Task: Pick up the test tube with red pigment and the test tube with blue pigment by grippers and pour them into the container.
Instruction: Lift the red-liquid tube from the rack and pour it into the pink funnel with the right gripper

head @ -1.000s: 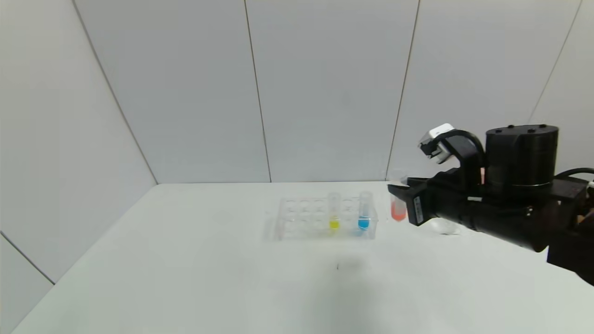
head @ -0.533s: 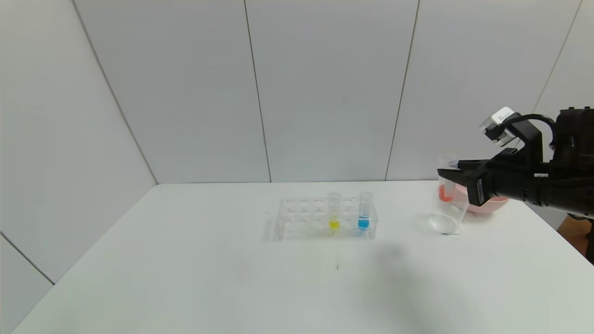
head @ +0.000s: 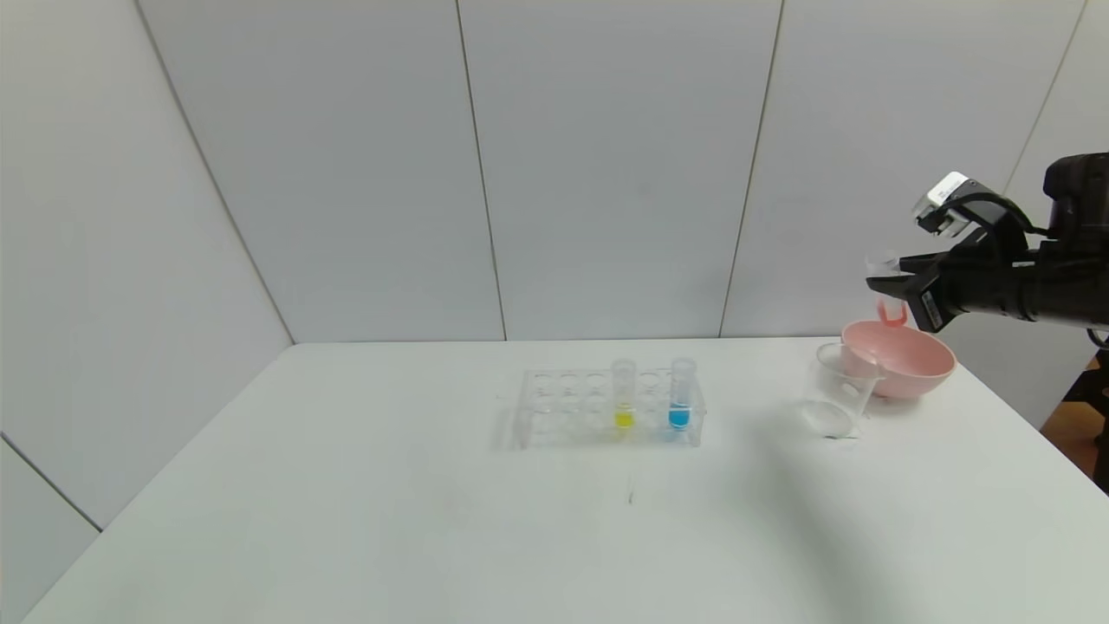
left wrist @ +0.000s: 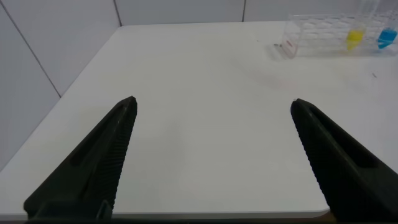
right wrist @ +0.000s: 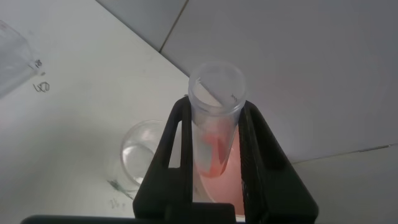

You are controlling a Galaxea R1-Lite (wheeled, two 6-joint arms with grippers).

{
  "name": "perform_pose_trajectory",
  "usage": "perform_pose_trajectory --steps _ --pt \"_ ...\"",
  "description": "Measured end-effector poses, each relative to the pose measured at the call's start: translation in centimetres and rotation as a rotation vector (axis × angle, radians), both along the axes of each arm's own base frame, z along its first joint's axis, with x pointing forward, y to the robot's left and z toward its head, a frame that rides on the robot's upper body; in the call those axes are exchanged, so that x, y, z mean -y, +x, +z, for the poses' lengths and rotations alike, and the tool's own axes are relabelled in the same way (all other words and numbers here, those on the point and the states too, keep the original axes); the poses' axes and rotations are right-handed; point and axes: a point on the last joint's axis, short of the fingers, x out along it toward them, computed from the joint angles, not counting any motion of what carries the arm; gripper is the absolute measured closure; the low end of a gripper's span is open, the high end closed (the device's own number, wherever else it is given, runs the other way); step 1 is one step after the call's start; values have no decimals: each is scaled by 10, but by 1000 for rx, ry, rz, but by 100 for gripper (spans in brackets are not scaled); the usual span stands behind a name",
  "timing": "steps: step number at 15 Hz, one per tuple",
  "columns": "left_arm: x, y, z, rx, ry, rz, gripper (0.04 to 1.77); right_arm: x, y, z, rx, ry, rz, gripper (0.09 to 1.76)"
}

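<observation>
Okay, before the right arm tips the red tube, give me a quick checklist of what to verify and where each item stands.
1. Grip: right gripper shut on the test tube with red pigment - ok.
2. Tube upright, red liquid at its bottom, nothing spilled - ok.
3. Tube over the beaker: it hangs above the pink bowl instead - not ok.
4. Beaker upright on the table, mouth unobstructed - ok.
5. Test tube with blue pigment standing in the rack beside the yellow tube - ok.
6. Left gripper open, raised above table height, away from the glassware - ok.
</observation>
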Motion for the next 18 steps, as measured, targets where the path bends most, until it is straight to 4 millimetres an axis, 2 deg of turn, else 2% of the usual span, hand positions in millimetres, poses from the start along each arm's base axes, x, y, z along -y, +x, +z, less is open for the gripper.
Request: perform_pose_trajectory --steps 2,6,10,18 --pt "0 0 0 0 0 0 5 12 11 -7 -22 -70 -10 135" --pt "0 0 0 0 0 0 5 22 27 -23 -70 -206 12 135" --pt "0 0 0 0 0 0 5 26 24 -33 -209 -315 72 135" --pt "0 0 0 0 0 0 5 25 15 -17 -268 -500 163 135"
